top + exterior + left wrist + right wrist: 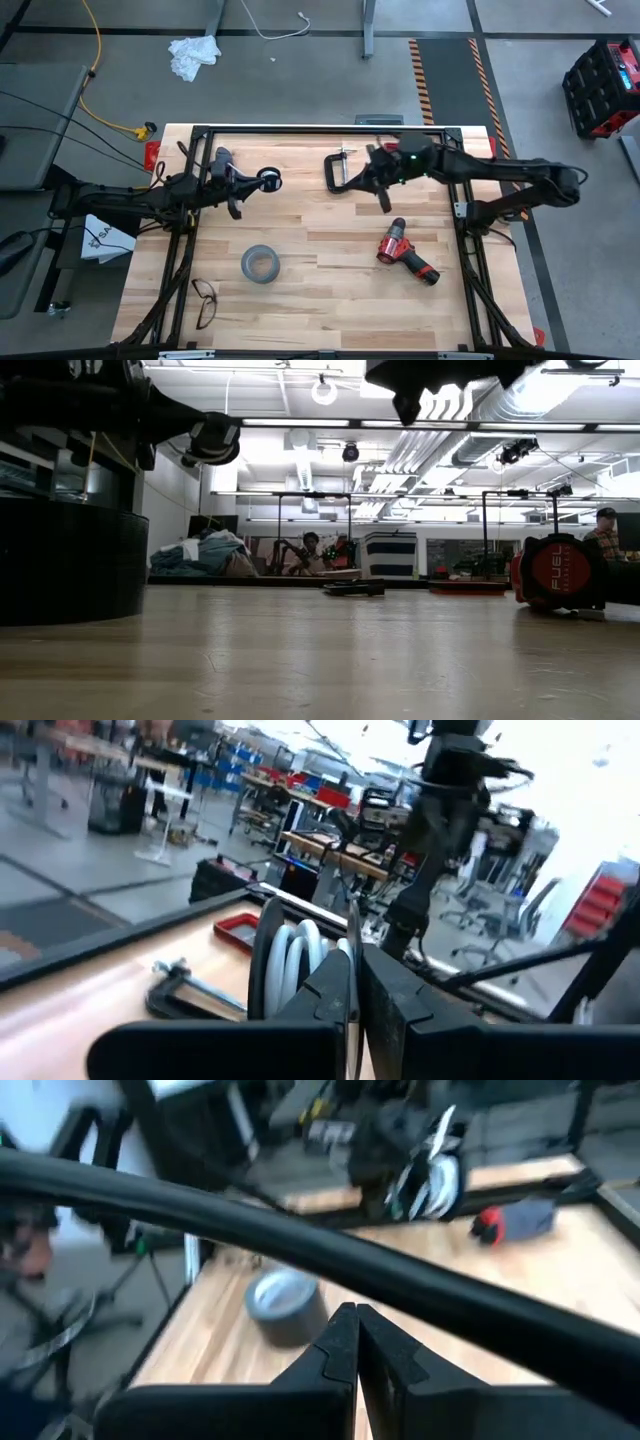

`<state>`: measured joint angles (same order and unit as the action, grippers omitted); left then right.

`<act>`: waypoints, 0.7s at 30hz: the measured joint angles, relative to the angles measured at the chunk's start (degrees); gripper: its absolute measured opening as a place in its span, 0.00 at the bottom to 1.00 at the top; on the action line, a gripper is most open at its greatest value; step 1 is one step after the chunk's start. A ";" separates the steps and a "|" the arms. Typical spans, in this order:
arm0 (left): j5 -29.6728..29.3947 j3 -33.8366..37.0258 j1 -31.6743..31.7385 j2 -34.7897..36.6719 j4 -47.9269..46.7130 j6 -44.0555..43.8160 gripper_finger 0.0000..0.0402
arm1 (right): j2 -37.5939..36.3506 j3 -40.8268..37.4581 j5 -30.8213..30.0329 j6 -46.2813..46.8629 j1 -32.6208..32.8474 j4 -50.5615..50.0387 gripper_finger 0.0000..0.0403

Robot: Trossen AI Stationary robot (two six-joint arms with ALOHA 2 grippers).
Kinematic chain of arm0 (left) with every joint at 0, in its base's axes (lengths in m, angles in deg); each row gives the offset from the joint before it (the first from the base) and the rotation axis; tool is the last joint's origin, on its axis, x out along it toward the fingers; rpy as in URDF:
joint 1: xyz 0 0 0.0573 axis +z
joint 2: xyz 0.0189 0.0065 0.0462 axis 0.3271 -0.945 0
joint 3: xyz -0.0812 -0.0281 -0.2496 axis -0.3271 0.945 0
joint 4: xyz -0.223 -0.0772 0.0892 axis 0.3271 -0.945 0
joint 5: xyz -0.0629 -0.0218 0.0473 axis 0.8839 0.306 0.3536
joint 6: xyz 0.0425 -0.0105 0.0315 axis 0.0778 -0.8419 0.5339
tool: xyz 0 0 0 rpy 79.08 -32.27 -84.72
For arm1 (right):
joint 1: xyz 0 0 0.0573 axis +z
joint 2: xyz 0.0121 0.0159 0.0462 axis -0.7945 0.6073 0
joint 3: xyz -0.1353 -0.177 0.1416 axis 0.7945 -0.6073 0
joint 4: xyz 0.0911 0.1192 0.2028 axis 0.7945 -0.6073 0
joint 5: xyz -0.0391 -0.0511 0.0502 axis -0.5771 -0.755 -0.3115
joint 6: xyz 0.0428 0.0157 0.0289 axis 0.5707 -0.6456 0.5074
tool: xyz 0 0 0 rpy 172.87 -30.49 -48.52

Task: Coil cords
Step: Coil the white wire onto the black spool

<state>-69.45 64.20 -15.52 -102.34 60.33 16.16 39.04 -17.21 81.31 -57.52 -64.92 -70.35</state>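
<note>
The cord is a thin white cable wound in a coil (298, 958) around a small black round disc (269, 181). My left gripper (256, 182) is shut on it above the table's far left part. The low view shows the disc (214, 439) lifted high off the table. My right gripper (379, 190) is shut and empty in its wrist view (356, 1342). It hovers above the table's far middle, beside a black clamp (339, 171). My left gripper pinches the disc's thin near rim (351, 942) between its two shut fingers, at their free ends. The fingers reach level from the table's left. The disc stands on edge with the white coil (300, 960) around it, lifted clear of the table.
A grey tape roll (260, 264) and a pair of glasses (205, 301) lie near the table's front left. A red drill (406, 251) lies at the right. The black clamp also shows in the left wrist view (185, 988). The wood between tape and drill is bare.
</note>
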 joint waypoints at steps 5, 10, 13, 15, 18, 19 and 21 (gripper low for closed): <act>4.40 0.33 0.05 0.22 0.31 8.32 0.01 | -4.80 -13.58 -4.52 10.31 -1.31 19.65 0.00; 13.09 2.70 0.82 0.50 1.53 12.10 0.01 | -5.75 -22.50 -10.91 18.87 -1.31 32.57 0.00; 17.21 6.31 1.58 0.46 4.99 12.08 0.01 | -5.83 -22.71 -12.74 19.19 -1.31 33.20 0.00; 18.82 8.83 2.00 0.48 8.61 11.60 0.01 | -5.83 -22.40 -13.76 18.30 -1.31 32.69 0.00; 19.81 9.67 2.35 0.58 9.03 10.82 0.01 | -5.85 -21.36 -14.07 16.57 -2.09 32.73 0.00; 20.93 9.67 2.37 0.82 9.28 11.66 0.01 | -5.85 -20.95 -13.96 16.42 -2.42 32.75 0.00; 22.71 9.57 2.34 0.88 8.80 12.99 0.01 | -5.87 -20.71 -13.56 16.35 -3.05 32.86 0.00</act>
<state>-46.73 73.77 -13.18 -101.47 69.13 29.15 33.17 -37.91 67.76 -41.17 -67.98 -37.50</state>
